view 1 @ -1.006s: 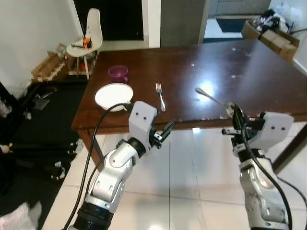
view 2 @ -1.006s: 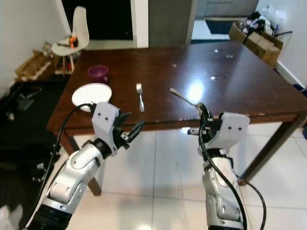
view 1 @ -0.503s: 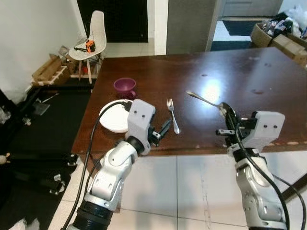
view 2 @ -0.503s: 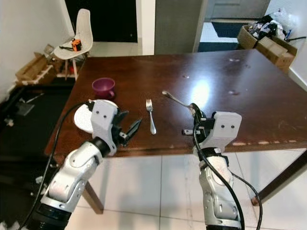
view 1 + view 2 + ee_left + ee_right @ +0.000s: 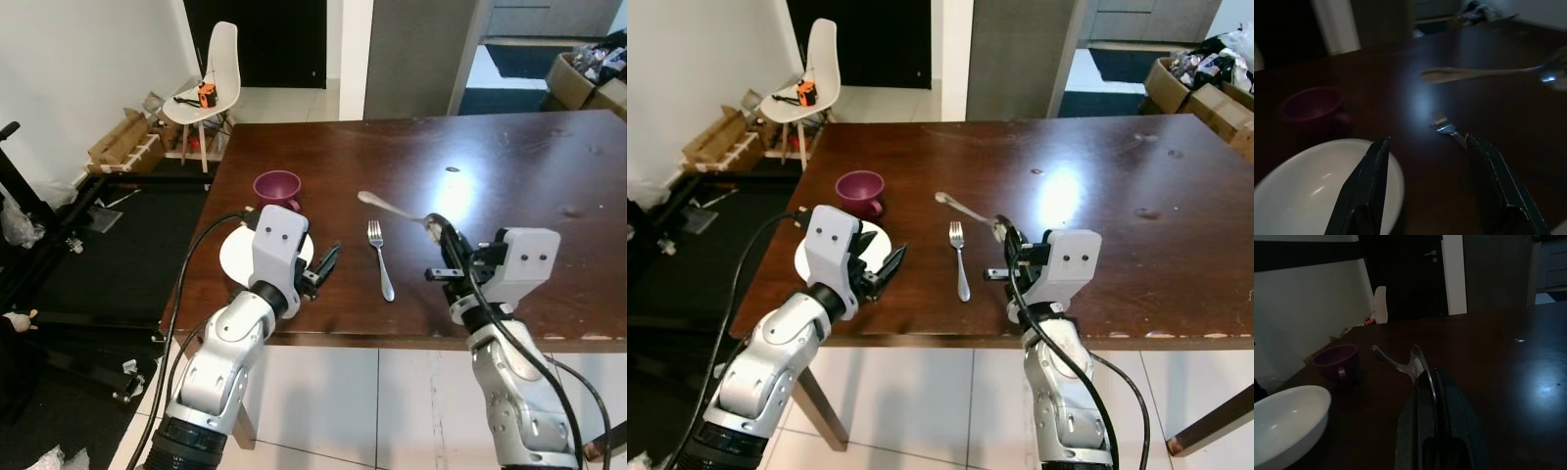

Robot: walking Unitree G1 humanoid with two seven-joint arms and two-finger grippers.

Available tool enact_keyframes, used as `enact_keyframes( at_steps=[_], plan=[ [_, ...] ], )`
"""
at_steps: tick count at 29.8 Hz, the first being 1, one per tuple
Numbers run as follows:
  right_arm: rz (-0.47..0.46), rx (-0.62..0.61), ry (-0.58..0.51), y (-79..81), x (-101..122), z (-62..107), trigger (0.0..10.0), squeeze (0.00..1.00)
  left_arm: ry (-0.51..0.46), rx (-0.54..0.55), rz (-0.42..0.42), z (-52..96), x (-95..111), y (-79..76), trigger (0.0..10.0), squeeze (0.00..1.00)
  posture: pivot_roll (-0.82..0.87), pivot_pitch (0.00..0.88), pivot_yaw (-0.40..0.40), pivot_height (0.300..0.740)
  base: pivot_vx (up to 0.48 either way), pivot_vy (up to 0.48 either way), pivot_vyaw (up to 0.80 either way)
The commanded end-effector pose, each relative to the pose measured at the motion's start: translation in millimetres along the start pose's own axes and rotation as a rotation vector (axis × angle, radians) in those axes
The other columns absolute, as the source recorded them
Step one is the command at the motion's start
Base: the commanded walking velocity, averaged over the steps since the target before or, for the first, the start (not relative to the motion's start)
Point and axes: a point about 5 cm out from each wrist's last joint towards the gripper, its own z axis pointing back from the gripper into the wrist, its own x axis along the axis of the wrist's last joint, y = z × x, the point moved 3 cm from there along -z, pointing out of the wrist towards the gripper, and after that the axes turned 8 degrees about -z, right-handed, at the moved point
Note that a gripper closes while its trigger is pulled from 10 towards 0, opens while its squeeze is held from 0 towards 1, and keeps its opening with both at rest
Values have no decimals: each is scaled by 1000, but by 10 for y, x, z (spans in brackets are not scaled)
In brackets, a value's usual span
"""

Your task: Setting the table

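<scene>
1. Pinching a spoon [image 5: 397, 208] by its bowl end, the right gripper [image 5: 443, 253] hovers above the dark wooden table [image 5: 509, 176], fingers pressed together, handle jutting out toward the far side.
2. Beside it, the left gripper [image 5: 323, 266] hangs over the near edge with fingers spread and empty, just beside the white bowl [image 5: 238, 257].
3. A fork [image 5: 379, 259] lies between bowl and spoon; a purple cup [image 5: 277, 186] stands just behind the bowl.
4. Setting the spoon down well likely means lowering it on the fork's right, parallel to it, and releasing only once it lies flat.
</scene>
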Motion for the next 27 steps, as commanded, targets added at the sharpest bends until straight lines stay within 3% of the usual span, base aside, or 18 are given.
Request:
enact_keyframes(
  at_steps=[1, 5, 6, 11, 12, 13, 14, 16, 25, 27],
  plan=[
    [-15, 0, 15, 9, -42, 14, 10000, 0, 32, 49, -13, 13, -45, 58, 10000, 0, -119, 0, 141, 740, 0, 0, 0],
    [-28, -13, 32, -22, -103, 14, 10000, 0, 86, 144, -18, 42, -139, 213, 10000, 0, -113, 0, 143, 740, 0, 0, 0],
    [-22, -34, 42, -78, -151, 1, 10000, 0, 124, 203, -23, 108, -223, 398, 10000, 0, -95, 0, 146, 740, 0, 0, 0],
    [-5, -11, 60, -90, -197, -68, 10000, 0, 158, 275, -64, 222, -290, 713, 10000, 0, -71, 14, 145, 740, 0, 0, 0],
    [-5, -11, 60, -90, -197, -68, 10000, 0, 158, 275, -64, 222, -290, 713, 10000, 0, -71, 14, 145, 740, 0, 0, 0],
    [25, 22, 74, -62, -208, -125, 10000, 0, 169, 302, -92, 277, -297, 877, 10000, 0, -61, 23, 143, 740, 0, 0, 0],
    [25, 22, 74, -62, -208, -125, 10000, 0, 169, 302, -92, 277, -297, 877, 10000, 0, -61, 23, 143, 740, 0, 0, 0],
    [70, 10, 70, -148, -184, -205, 10000, 0, 167, 324, -129, 324, -253, 1056, 10000, 0, -24, 39, 142, 740, 0, 0, 0],
    [73, -90, 72, -415, -210, -313, 10000, 0, 152, 344, -166, 363, -102, 1270, 10000, 0, 28, 76, 171, 740, 0, 0, 0],
    [73, -90, 72, -415, -210, -313, 10000, 0, 152, 344, -166, 363, -102, 1270, 10000, 0, 28, 76, 171, 740, 0, 0, 0]
  ],
)
